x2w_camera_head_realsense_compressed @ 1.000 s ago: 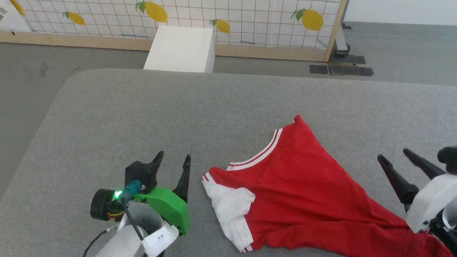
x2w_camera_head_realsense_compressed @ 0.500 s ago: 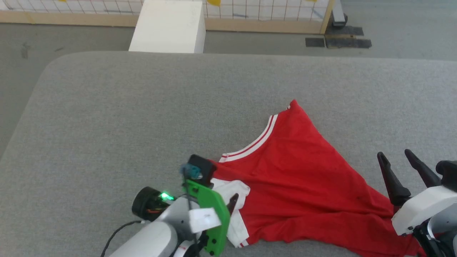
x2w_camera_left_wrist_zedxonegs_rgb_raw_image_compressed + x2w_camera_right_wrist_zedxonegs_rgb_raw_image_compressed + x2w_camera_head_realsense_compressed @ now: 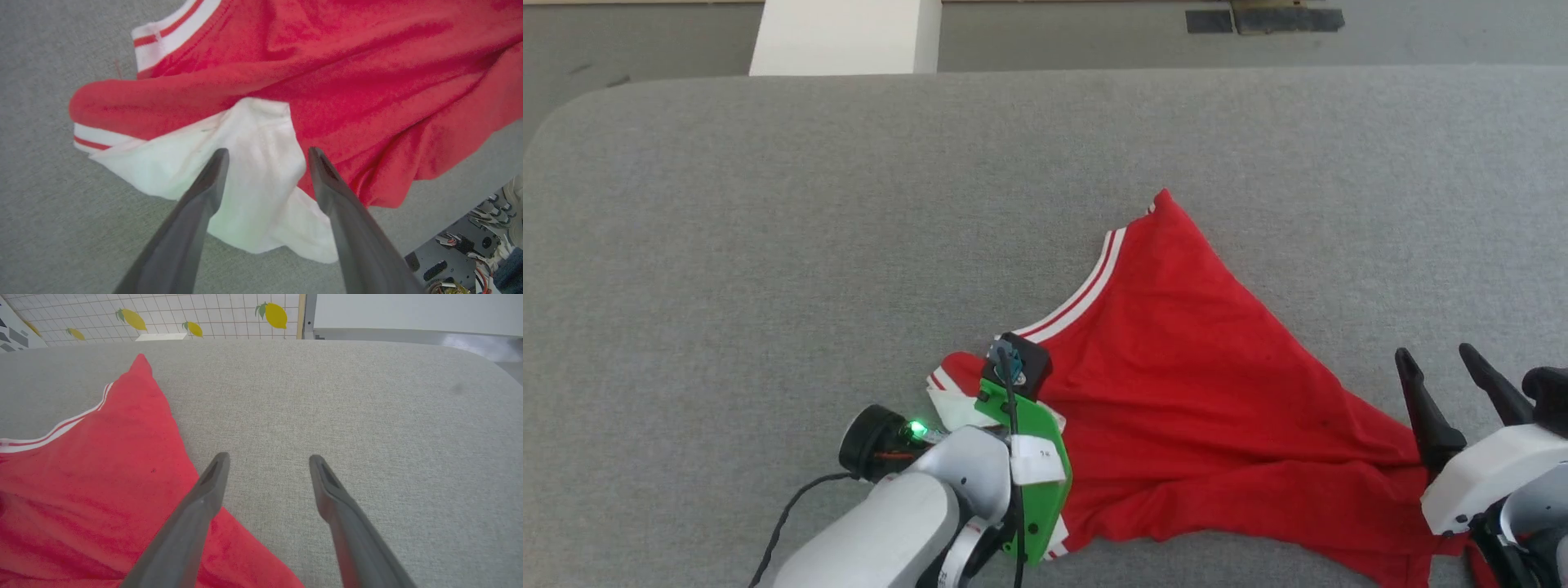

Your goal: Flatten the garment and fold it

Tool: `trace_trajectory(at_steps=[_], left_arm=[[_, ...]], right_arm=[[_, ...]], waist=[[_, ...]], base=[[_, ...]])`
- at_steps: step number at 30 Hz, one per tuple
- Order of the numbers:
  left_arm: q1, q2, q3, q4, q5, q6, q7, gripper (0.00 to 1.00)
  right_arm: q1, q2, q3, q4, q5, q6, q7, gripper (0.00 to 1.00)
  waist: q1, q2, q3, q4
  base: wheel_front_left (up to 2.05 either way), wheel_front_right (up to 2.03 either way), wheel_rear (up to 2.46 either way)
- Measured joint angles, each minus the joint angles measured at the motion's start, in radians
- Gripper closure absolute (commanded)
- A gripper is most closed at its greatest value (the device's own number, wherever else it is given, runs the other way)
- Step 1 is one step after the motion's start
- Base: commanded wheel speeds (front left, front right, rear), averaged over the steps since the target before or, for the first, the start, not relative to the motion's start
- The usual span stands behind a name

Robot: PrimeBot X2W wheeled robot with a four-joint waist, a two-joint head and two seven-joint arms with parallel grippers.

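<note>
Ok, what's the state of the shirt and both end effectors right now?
Garment: crumpled on the table, not flattened, not folded.
White sleeve: bunched and creased.
Left end effector: open, fingers over the white sleeve, nothing gripped.
Right end effector: open, empty, tips over bare table beside the garment's edge.
</note>
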Motion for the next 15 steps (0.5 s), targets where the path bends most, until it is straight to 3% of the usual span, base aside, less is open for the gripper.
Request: trace_trajectory(at_steps=[8, 9, 10, 15], left_arm=[[-0.017, 0.0, -0.005, 0.046, 0.01, 0.001, 0.0, 0.0], [-0.019, 0.0, -0.005, 0.048, 0.01, 0.001, -0.001, 0.6], [-0.019, -0.002, -0.002, 0.048, 0.01, 0.001, -0.007, 1.0], [-0.019, -0.013, 0.009, 0.051, 0.006, 0.001, -0.058, 1.0]], right_arm=[[-0.013, 0.009, -0.003, 0.005, -0.012, 0.0, -0.004, 0.0], [-0.014, 0.009, -0.004, 0.006, -0.015, 0.0, -0.004, 0.0], [-0.014, 0.009, -0.004, 0.007, -0.016, 0.0, -0.004, 0.0], [-0.014, 0.009, -0.007, 0.024, -0.021, 0.0, -0.004, 0.0]], waist=[[0.0, 0.0, 0.039, -0.017], [0.0, 0.0, 0.043, -0.017], [0.0, 0.0, 0.045, -0.017], [0.0, 0.0, 0.032, -0.008]], base=[[0.0, 0.0, 0.0], [0.0, 0.0, 0.0], [0.0, 0.0, 0.0], [0.0, 0.0, 0.0]])
